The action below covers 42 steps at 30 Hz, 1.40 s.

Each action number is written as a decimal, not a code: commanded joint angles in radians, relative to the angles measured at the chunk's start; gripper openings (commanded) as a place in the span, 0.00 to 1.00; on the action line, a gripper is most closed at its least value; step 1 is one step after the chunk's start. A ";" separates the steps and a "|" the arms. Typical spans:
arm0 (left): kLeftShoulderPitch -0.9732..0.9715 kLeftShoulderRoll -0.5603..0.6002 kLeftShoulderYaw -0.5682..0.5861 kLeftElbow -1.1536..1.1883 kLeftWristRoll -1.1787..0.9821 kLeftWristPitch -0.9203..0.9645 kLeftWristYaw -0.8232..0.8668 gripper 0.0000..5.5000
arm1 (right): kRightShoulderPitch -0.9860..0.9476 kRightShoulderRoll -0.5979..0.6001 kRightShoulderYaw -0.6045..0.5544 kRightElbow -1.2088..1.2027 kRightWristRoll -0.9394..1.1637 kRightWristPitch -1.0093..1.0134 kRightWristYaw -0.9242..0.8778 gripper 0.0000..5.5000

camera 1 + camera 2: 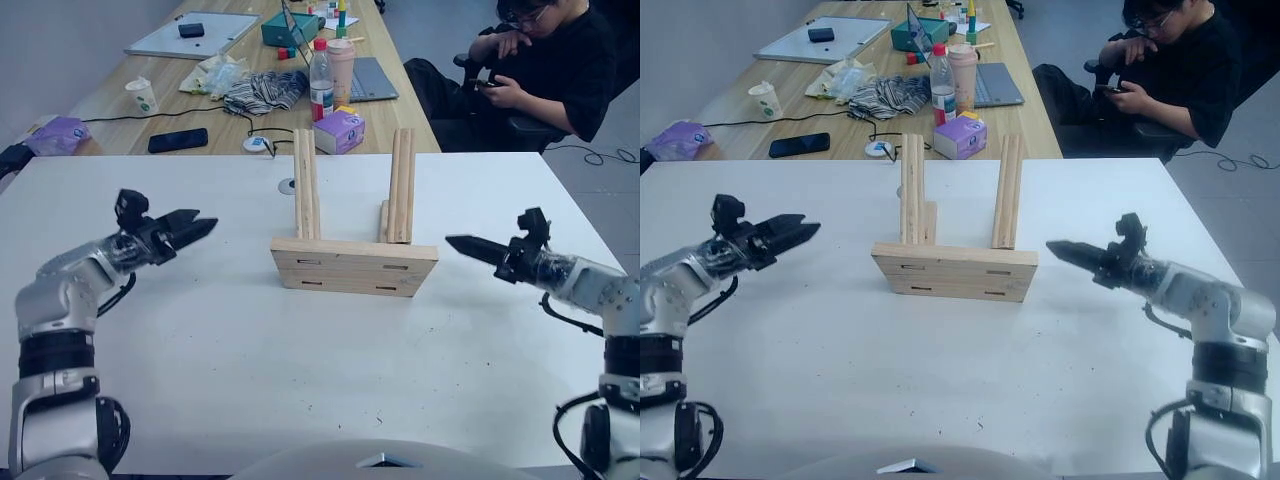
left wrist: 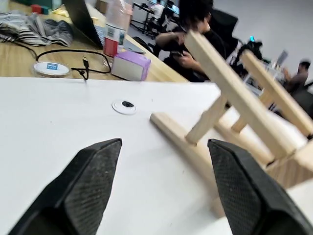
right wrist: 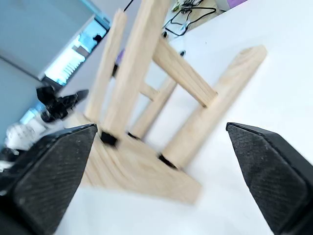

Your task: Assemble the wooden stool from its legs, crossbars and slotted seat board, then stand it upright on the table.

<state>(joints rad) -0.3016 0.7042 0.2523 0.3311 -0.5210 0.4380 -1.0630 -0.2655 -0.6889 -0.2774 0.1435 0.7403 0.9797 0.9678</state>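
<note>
**Stool, quantity 1.** The wooden stool (image 1: 353,235) lies on its side at the centre of the white desk (image 1: 300,380), assembled.
- The seat board (image 1: 355,267) stands on one long edge.
- The face of the seat board turned toward the robot shows 4 slots.
- 4 legs run from the board toward the far side of the desk, as a left pair (image 1: 306,185) and a right pair (image 1: 402,187).
- In each pair, one leg lies above the other.
- At least 2 crossbars join the legs; one short crossbar (image 2: 208,120) links an upper leg to a lower leg.

**Grippers, quantity 2.**
- The left gripper (image 1: 203,224) is above the desk to the left of the stool and apart from it. Its fingers (image 2: 93,171) are spread and hold nothing.
- The right gripper (image 1: 455,241) is to the right of the seat board, near it but not touching. Its fingers (image 3: 274,166) are spread wide and hold nothing.

**Background.** A wooden desk (image 1: 120,128) behind carries:
- 1 bottle (image 1: 321,80) with a red cap and a label too small to read
- 1 purple box (image 1: 339,131)
- 1 phone (image 1: 178,140)
- 1 laptop (image 1: 365,78)
- 1 paper cup (image 1: 143,96)
</note>
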 commanded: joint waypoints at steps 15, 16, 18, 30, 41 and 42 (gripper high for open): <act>-0.015 -0.192 -0.307 0.126 0.272 -0.617 -0.153 0.59 | -0.012 0.098 0.380 0.082 -0.420 -0.772 0.232 0.89; -0.031 -0.198 -0.311 0.144 0.276 -0.621 -0.151 0.59 | -0.022 0.107 0.382 0.096 -0.426 -0.780 0.226 0.89; -0.060 -0.204 -0.314 0.189 0.286 -0.639 -0.150 0.59 | -0.036 0.115 0.388 0.127 -0.445 -0.807 0.217 0.89; -0.220 -0.207 -0.286 0.468 0.333 -0.754 -0.141 0.59 | -0.139 0.144 0.359 0.327 -0.475 -0.914 0.197 0.89; -0.256 -0.245 -0.304 0.455 0.320 -0.723 -0.230 0.39 | -0.197 0.224 0.389 0.356 -0.494 -0.909 0.189 0.67; -0.260 -0.236 -0.300 0.457 0.320 -0.721 -0.238 0.37 | -0.196 0.220 0.387 0.353 -0.490 -0.898 0.194 0.64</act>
<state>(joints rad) -0.5360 0.4504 -0.0452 0.7923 -0.2076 -0.2876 -1.2867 -0.4372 -0.4769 0.1025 0.4933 0.2638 0.0726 1.1512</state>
